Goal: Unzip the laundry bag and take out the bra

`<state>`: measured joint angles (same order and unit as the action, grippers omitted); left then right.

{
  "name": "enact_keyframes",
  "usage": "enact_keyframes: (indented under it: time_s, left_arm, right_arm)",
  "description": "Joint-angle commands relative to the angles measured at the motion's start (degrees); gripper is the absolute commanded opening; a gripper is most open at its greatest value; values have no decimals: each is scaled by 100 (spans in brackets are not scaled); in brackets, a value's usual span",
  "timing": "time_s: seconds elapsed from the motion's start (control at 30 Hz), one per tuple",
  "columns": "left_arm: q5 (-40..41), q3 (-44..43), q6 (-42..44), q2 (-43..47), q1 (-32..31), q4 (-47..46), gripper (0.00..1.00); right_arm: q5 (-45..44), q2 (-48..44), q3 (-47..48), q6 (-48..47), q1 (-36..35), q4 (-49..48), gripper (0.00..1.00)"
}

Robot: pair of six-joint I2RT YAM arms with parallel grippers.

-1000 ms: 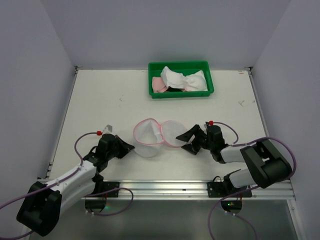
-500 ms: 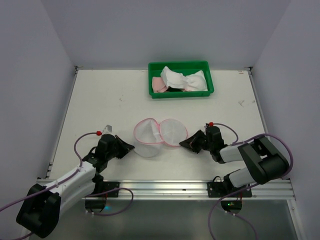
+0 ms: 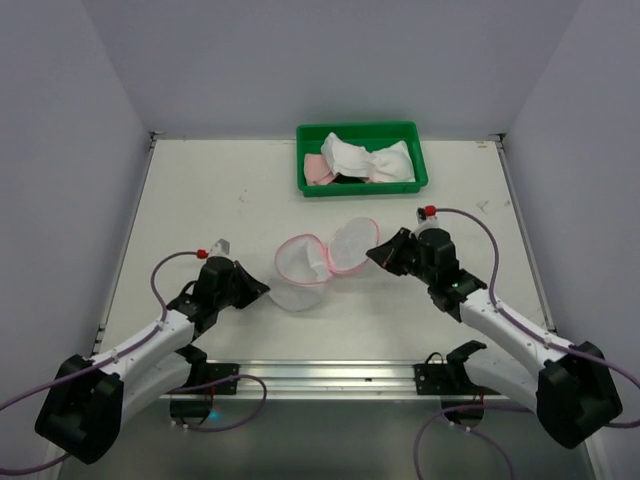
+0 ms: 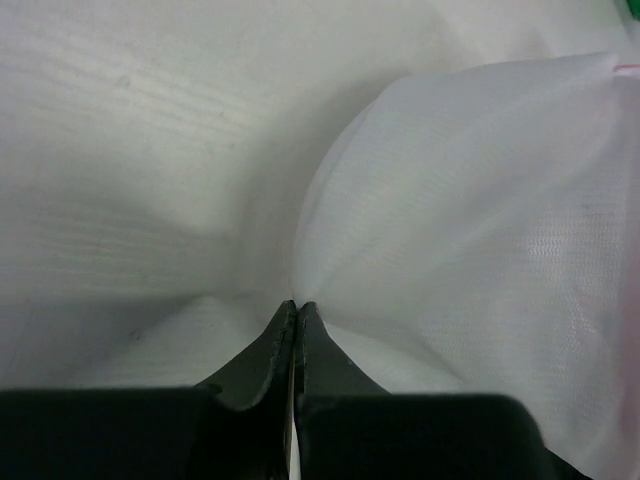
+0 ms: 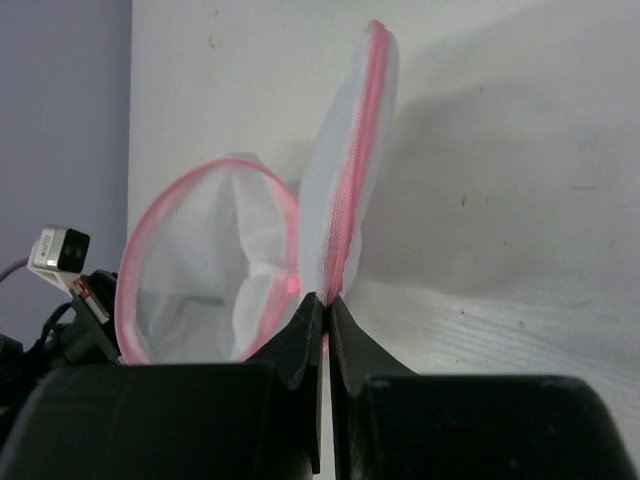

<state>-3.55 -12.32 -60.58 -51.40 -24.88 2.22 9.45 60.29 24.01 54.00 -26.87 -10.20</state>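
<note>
Overhead, we see the laundry bag (image 3: 318,266) mid-frame, lid raised; the bra (image 3: 368,160) lies in the green tray (image 3: 360,188), upper centre. Left wrist: left end effector (image 4: 297,308) pinched tight on its mesh. Right wrist — right end effector (image 5: 327,300) clamping its pink rim.

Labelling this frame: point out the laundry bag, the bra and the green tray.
laundry bag (image 3: 300,262): top external view, open mesh body.
bra (image 3: 366,158): top external view, white fabric.
green tray (image 3: 362,188): top external view, near wall.

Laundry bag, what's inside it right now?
Only bare white mesh shows inside the open laundry bag; no garment visible. Its lowest part is hidden behind the right gripper.
</note>
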Motion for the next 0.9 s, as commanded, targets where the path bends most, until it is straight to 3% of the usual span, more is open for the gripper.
enact_keyframes:
  time_s: [0.0, 0.13, 0.43, 0.67, 0.87]
  left_arm:
    - [83, -648, 590, -247, 1, 42, 0]
    - [4, -1105, 819, -765, -25, -11, 0]
    - [-163, -1765, 1013, -1714, -482, -494, 0]
    - [-208, -1748, 925, -2129, -579, -784, 0]
    - [-190, -1687, 925, -2340, -570, -855, 0]
  right_arm:
    - [-1154, -378, 867, -1564, -221, 1719, 0]
    - [-1788, -273, 1762, -2340, -660, 2345, 0]
    - [-2228, 518, 2730, -3966, -1670, 2566, 0]
    - [-2290, 1142, 3311, -5117, -2401, 2760, 0]
    - [-1623, 1397, 3443, -5689, -2788, 2698, 0]
